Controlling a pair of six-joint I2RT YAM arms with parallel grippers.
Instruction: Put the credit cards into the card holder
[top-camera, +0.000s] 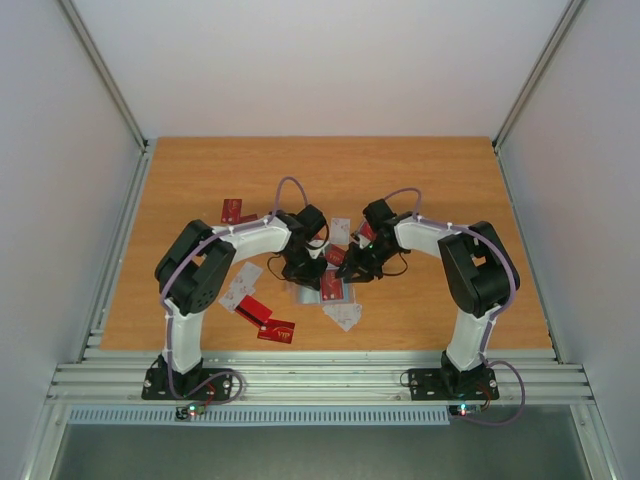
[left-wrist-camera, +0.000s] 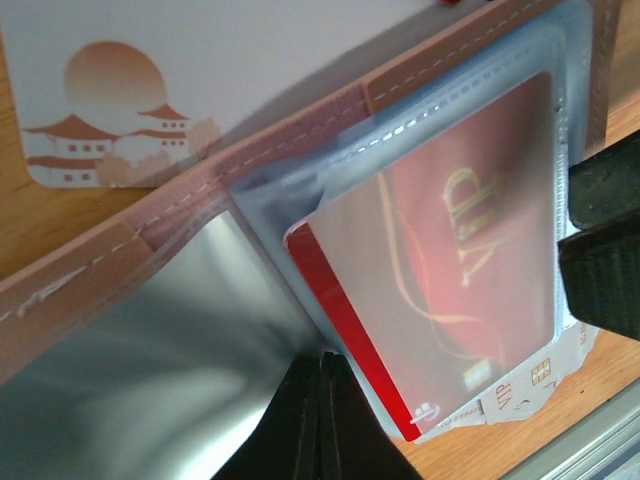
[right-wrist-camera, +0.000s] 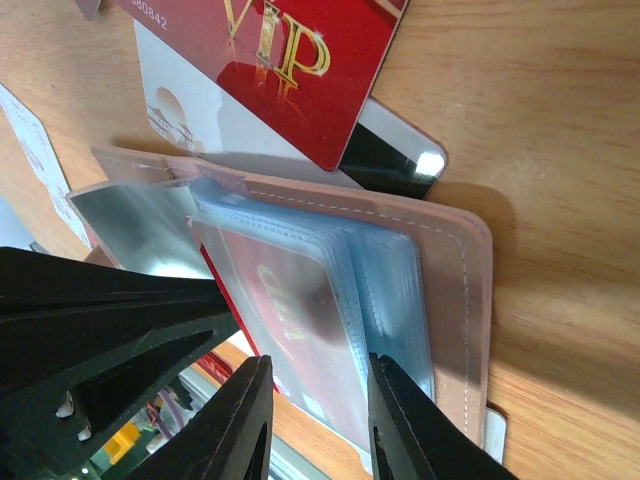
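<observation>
Nearest the arm bases, a red card (top-camera: 276, 330) and a second red card (top-camera: 254, 309) lie on the table (top-camera: 450, 190), to the near left of the card holder (right-wrist-camera: 460, 300). A white card (top-camera: 345, 317) lies just on the holder's near side. The card holder itself lies open on the wood between the two grippers, its tan stitched cover down and its blue-grey clear pockets up. The left gripper (left-wrist-camera: 320, 385) sits at the holder's left, its fingers pressed together on a clear pocket leaf, which rises from the holder as a silvery sheet. The right gripper (right-wrist-camera: 318, 368) is at the holder's right, jaws partway apart, tips over the end of a pocketed VIP card (left-wrist-camera: 450, 250). That card sits partly inside a pocket, one red edge sticking out; whether the tips touch it cannot be told. Just beyond the holder, a loose VIP card (right-wrist-camera: 280, 60) overlaps a pagoda-printed white card (left-wrist-camera: 110, 110) and a black-striped card (right-wrist-camera: 390, 160), both touching the holder's far edge. Farther beyond, to the left, lies a distant red card (top-camera: 232, 210).
</observation>
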